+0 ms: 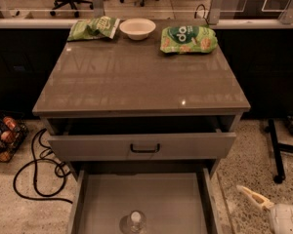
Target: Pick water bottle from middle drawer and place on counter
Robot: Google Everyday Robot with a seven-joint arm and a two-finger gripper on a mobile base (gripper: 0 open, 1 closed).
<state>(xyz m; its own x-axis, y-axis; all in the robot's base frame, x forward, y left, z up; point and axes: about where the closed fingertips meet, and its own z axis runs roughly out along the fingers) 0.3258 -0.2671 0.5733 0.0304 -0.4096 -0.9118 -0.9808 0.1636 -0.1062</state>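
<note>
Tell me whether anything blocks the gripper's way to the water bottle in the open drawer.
Only the middle drawer's right wall lies between them: the gripper is outside it, lower right; the water bottle stands on its floor. Nothing visible covers the bottle from above.

We see only the gripper [253,197] and its white wrist housing [286,219], low and to the right of the middle drawer [211,201]. The pale gripper slants up and left toward that drawer, apart from its side wall.
</note>
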